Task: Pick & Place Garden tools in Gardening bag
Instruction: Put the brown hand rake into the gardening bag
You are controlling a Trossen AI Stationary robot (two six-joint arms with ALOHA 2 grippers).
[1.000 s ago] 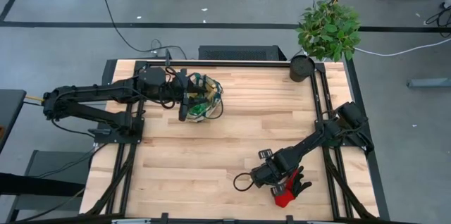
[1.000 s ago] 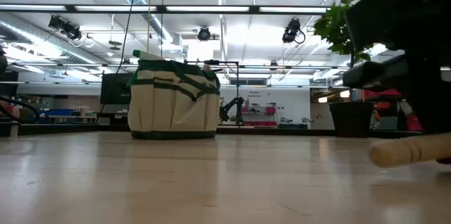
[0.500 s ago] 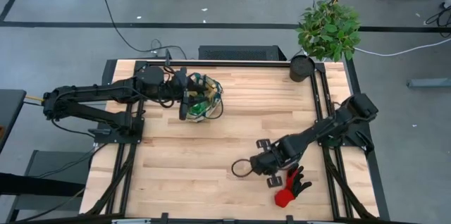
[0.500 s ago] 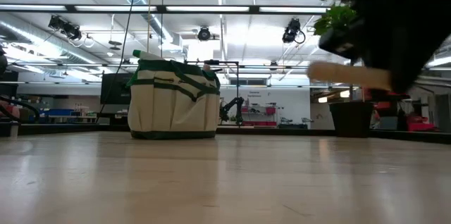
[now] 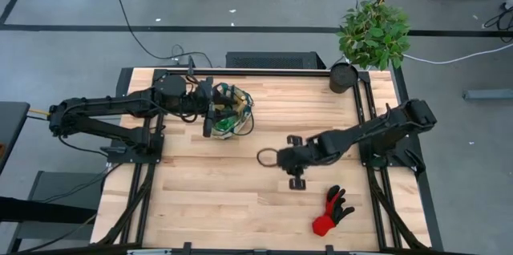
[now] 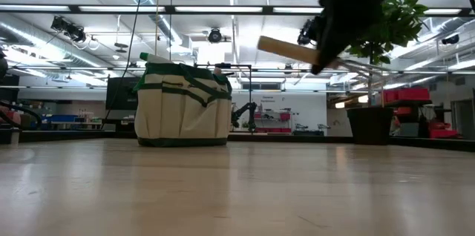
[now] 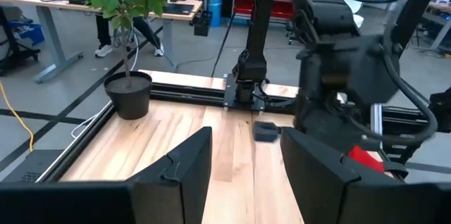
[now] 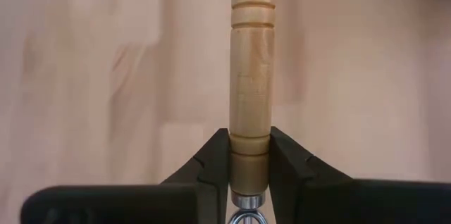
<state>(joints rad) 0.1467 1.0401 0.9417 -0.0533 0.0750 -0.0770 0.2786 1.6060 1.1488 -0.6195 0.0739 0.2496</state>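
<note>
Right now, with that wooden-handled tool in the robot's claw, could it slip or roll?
The wooden-handled tool looks stiff: it stays straight in the right gripper. Its round, smooth handle would probably roll if laid down. The fingers pinch only one end, so it might pivot.

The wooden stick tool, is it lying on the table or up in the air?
Up in the air. The right gripper has its fingers shut on the wooden-handled tool, and the low view shows it carried well above the table.
</note>
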